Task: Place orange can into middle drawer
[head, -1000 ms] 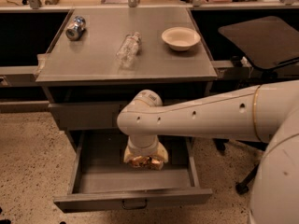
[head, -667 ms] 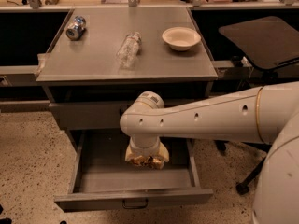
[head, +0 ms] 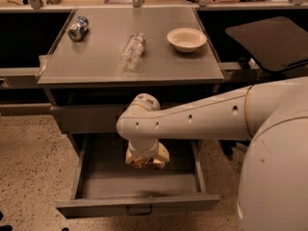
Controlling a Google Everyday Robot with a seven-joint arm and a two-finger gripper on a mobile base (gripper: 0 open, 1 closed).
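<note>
The middle drawer (head: 96, 186) is pulled open at the bottom of the grey cabinet, with its small dark handle at the front. My gripper (head: 147, 161) reaches down into the drawer, over the middle of its floor. The orange can (head: 144, 163) shows as an orange-gold glint at the gripper's lower end, held in it just above the drawer floor. Most of the can is hidden by the gripper's cream housing. My arm (head: 202, 121) comes in from the right.
On the cabinet top (head: 96, 66) lie a blue-and-silver can (head: 78, 28), a clear plastic bottle (head: 132, 51) and a white bowl (head: 186, 39). The closed grey drawer (head: 84, 118) sits above the open one. A dark chair (head: 269, 42) stands at the right.
The arm and gripper have shifted only slightly over the open drawer. The can stays in the gripper.
</note>
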